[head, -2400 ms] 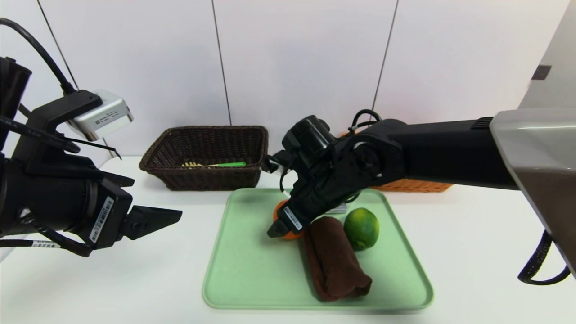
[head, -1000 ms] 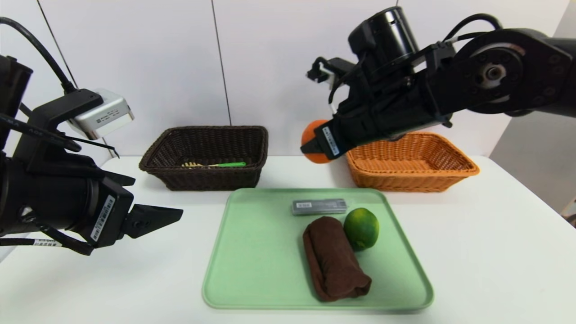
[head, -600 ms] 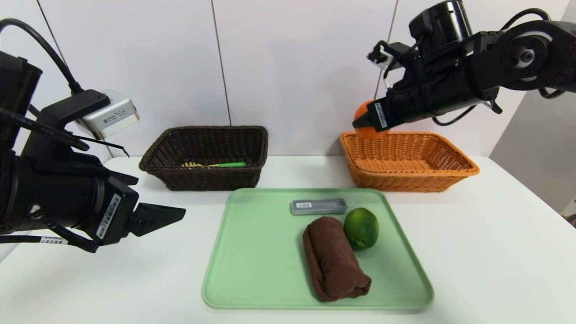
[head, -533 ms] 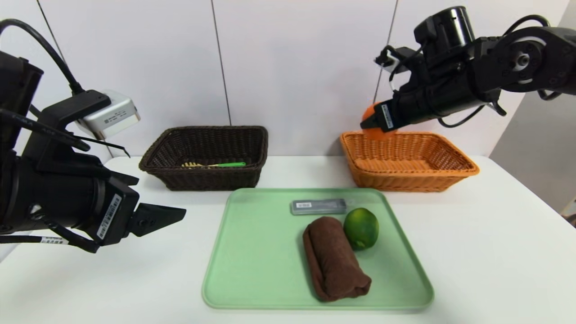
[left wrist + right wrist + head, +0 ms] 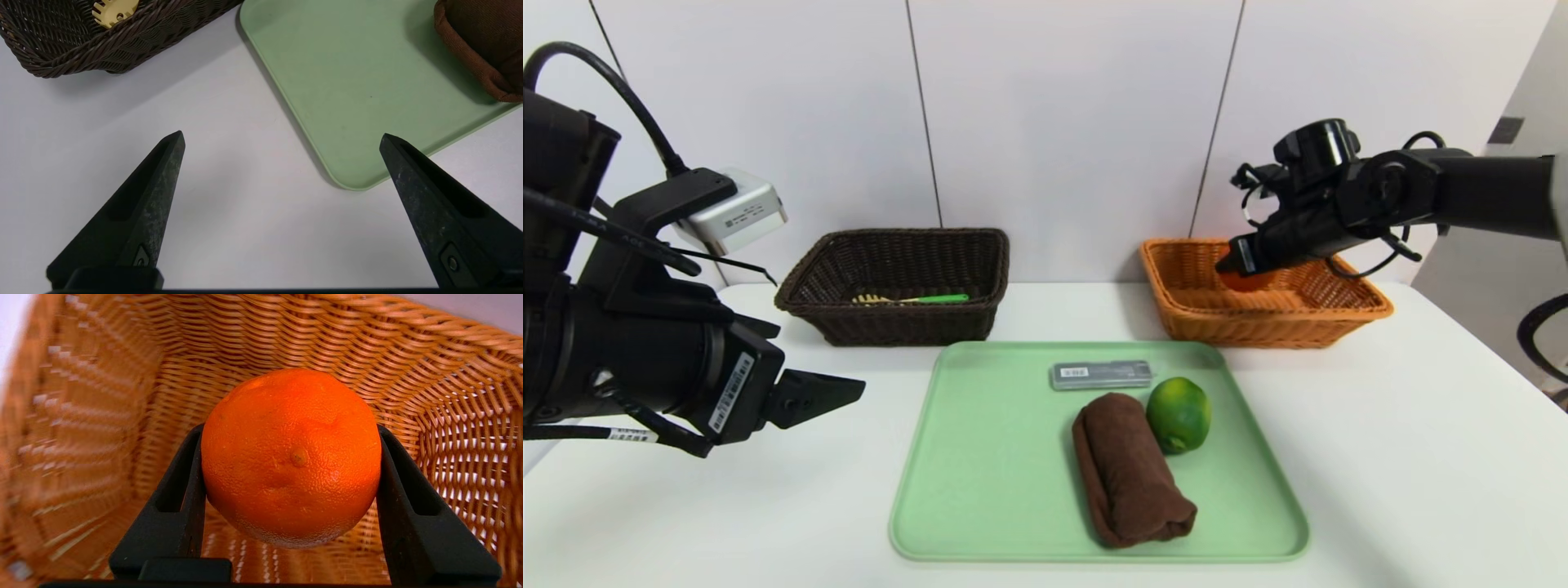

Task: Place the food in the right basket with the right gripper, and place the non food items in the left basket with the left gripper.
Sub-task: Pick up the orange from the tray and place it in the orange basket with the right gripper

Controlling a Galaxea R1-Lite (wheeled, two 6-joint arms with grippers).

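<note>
Orange: the orange fruit [image 5: 290, 469] is inside the tan wicker basket [image 5: 1258, 331], still in the grip; whether it touches the basket floor, I cannot tell.
Right gripper: the right gripper [image 5: 291, 430] is closed on the orange, one finger against each side, its fingers only as far apart as the fruit is wide.
Tan basket: beyond the green tray [image 5: 980, 490], between 1 and 2 o'clock from the tray's middle in the head view.
Grey case: the grey case [image 5: 1104, 375] lies flat on the tray at 12 o'clock.
Lime: the green fruit [image 5: 1178, 415] sits on the tray at 2 o'clock, just beside the cloth.
Cloth: the rolled brown cloth [image 5: 1131, 478] lies on the tray, reaching from near its middle toward 5 o'clock.
Dark basket: the dark wicker basket [image 5: 903, 327] stands beyond the tray, between 10 and 11 o'clock, with a pale toothed utensil [image 5: 870, 299] and a green handle [image 5: 943, 299] inside.
Left gripper: the left gripper [image 5: 282, 132] hangs over the white table [image 5: 792, 514] at 10 o'clock, fingers spread wide, holding nothing.
</note>
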